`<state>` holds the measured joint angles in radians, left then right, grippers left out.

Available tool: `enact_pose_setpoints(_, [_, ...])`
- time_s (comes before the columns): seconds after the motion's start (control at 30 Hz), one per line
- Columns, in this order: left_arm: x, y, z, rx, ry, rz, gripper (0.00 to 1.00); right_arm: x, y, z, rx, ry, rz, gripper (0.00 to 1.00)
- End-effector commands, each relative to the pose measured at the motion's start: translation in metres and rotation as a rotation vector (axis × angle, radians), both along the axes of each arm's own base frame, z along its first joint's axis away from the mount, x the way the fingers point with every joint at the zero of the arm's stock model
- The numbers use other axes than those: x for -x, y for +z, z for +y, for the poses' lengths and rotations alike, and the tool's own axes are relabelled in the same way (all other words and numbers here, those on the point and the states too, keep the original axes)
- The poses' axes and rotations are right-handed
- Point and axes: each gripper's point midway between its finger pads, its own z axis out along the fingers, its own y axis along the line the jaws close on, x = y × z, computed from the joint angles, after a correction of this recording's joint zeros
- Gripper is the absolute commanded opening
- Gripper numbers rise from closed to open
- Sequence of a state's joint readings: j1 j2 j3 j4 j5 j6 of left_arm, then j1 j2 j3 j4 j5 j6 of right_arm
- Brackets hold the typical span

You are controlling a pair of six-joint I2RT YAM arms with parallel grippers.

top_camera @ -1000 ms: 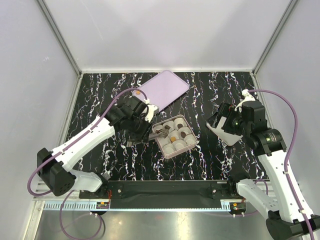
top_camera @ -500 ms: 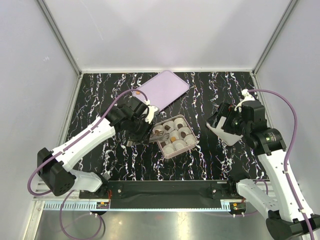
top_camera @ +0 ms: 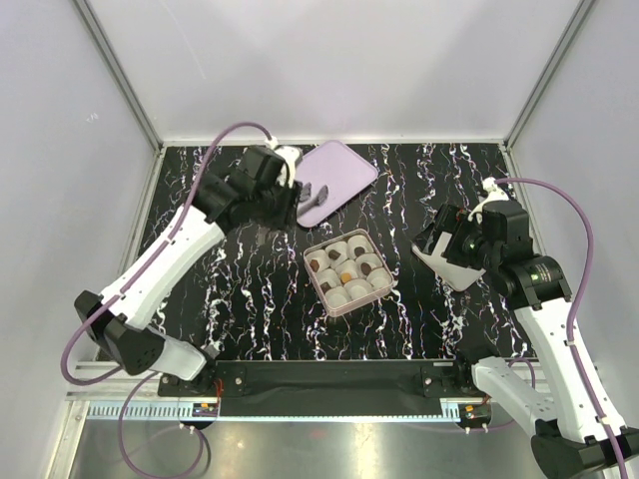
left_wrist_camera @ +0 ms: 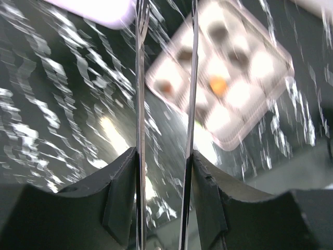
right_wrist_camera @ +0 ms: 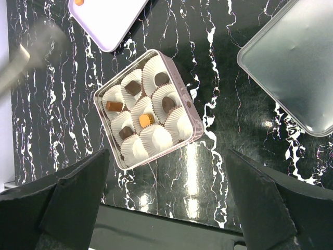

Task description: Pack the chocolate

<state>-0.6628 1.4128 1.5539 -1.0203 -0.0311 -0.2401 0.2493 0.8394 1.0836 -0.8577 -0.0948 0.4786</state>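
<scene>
left gripper (top_camera: 312, 194) is over the near-left edge of the lavender tray (top_camera: 344, 165), far centre. Its thin fingers (left_wrist_camera: 139, 78) stand a narrow gap apart with nothing between them; that wrist view is badly blurred.

right gripper (right_wrist_camera: 167, 156) is spread wide and empty, right of the box (right_wrist_camera: 188, 107).

chocolate (right_wrist_camera: 146, 120): six pieces sit in the box's paper cups (right_wrist_camera: 156, 138), mid-table. One orange bit on the tray is cut off by the frame top.

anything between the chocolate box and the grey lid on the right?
Nothing, just bare marbled table between the box and the grey lid. Shows best in the right wrist view.
</scene>
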Motion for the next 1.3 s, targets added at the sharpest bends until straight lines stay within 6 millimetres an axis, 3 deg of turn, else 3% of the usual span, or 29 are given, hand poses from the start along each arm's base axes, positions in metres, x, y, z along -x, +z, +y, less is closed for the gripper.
enact_pose_setpoints(0.0, [-0.054,0.013,0.021,-0.035,0.187,-0.099,0.47,-0.009,0.017,0.002,-0.022,-0.004,-0.060,1.00])
enact_pose_setpoints(0.17, [-0.101,0.000,0.045,-0.095,0.299,-0.109,0.47,-0.009,0.018,0.004,-0.026,0.003,-0.065,1.00])
enact_pose_setpoints(0.3, [-0.136,-0.026,0.062,-0.170,0.381,-0.086,0.46,-0.010,0.017,0.006,-0.031,0.010,-0.064,1.00])
enact_pose_setpoints(0.57, [-0.178,-0.058,0.067,-0.248,0.441,-0.085,0.46,-0.011,0.019,0.006,-0.030,0.013,-0.068,1.00])
enact_pose_setpoints(0.77, [-0.194,-0.080,0.068,-0.250,0.441,-0.059,0.46,-0.013,0.018,0.005,-0.027,0.010,-0.067,1.00])
enact_pose_setpoints(1.27, [-0.204,-0.112,0.070,-0.257,0.422,-0.021,0.44,-0.016,0.015,0.007,-0.025,0.010,-0.063,1.00])
